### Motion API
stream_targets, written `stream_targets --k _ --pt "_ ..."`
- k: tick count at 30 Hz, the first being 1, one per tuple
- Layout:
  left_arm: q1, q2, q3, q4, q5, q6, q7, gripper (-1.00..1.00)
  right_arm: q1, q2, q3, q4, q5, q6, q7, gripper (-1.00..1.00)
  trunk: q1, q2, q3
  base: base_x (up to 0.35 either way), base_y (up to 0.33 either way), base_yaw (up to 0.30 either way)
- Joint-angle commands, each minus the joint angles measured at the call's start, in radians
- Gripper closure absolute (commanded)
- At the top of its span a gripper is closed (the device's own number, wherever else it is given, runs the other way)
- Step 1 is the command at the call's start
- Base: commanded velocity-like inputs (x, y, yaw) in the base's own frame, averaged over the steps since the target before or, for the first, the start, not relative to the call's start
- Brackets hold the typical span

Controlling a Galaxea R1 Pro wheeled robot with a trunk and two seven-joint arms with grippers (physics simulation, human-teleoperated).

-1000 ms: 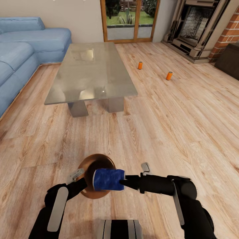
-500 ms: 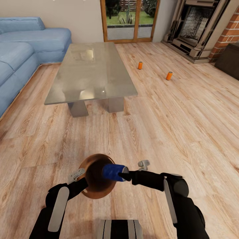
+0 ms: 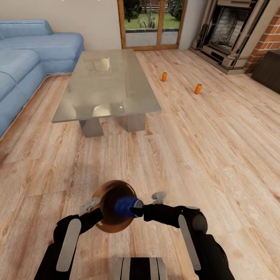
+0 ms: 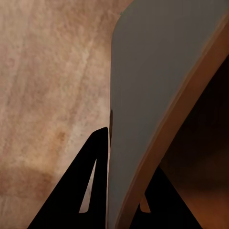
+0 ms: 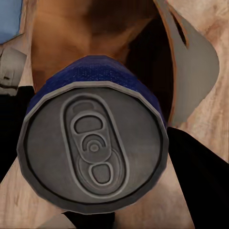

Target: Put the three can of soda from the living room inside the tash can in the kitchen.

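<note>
Blue can (image 3: 126,206) clamped in right fingers (image 3: 137,210) over coppery bin (image 3: 107,223), rim pinched by left fingers (image 3: 94,207); two orange cans (image 3: 164,76) on floor (image 3: 202,147), uncollected.

Light wood plank floor (image 3: 202,147) throughout. Ahead of the grippers: low grey table (image 3: 107,83), glossy top, on two block legs. Blue sofa (image 3: 27,58) beyond the left gripper's side. Glazed wood-framed door (image 3: 151,23) in the far wall, daylit garden behind. Brick fireplace (image 3: 237,31) far right.
</note>
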Motion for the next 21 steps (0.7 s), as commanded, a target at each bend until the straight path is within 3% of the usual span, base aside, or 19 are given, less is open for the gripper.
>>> stream_targets --k 1,2,5,12,15,19,20,21 --pt "0.000 0.000 -0.001 0.000 0.012 -0.004 0.004 1.00 0.001 0.000 0.024 0.007 -0.022 -0.003 -0.032 1.00 0.000 0.000 0.000 0.000 0.000 0.000" --pt "0.000 0.000 -0.001 0.000 0.012 -0.005 0.004 1.00 0.001 0.000 0.101 0.042 -0.123 -0.030 -0.159 1.00 0.000 0.000 0.000 0.000 0.000 0.000" --pt "0.000 0.000 -0.002 0.000 0.012 -0.004 0.004 1.00 -0.001 0.000 0.149 0.081 -0.227 -0.075 -0.289 1.00 0.000 0.000 0.000 0.000 0.000 0.000" --pt "0.000 0.000 -0.004 0.000 0.013 -0.004 0.004 1.00 -0.011 0.000 0.185 0.112 -0.260 -0.093 -0.351 1.00 0.000 0.000 0.000 0.000 0.000 0.000" --pt "0.000 0.000 -0.005 0.000 0.013 -0.004 0.004 1.00 -0.029 0.000 0.188 0.162 -0.264 -0.142 -0.379 1.00 0.000 0.000 0.000 0.000 0.000 0.000" --pt "0.000 0.000 -0.006 0.000 0.013 -0.003 0.004 1.00 -0.060 0.000 0.201 0.214 -0.308 -0.173 -0.423 1.00 0.000 0.000 0.000 0.000 0.000 0.000" --pt "0.000 0.000 -0.006 0.000 0.013 -0.003 0.004 1.00 -0.064 0.000 0.205 0.217 -0.316 -0.175 -0.430 -1.00 0.000 0.000 0.000 0.000 0.000 0.000" --pt "0.000 0.000 -0.007 0.000 0.013 -0.003 0.004 1.00 -0.076 0.000 0.217 0.224 -0.337 -0.178 -0.454 -1.00 0.000 0.000 0.000 0.000 0.000 0.000"
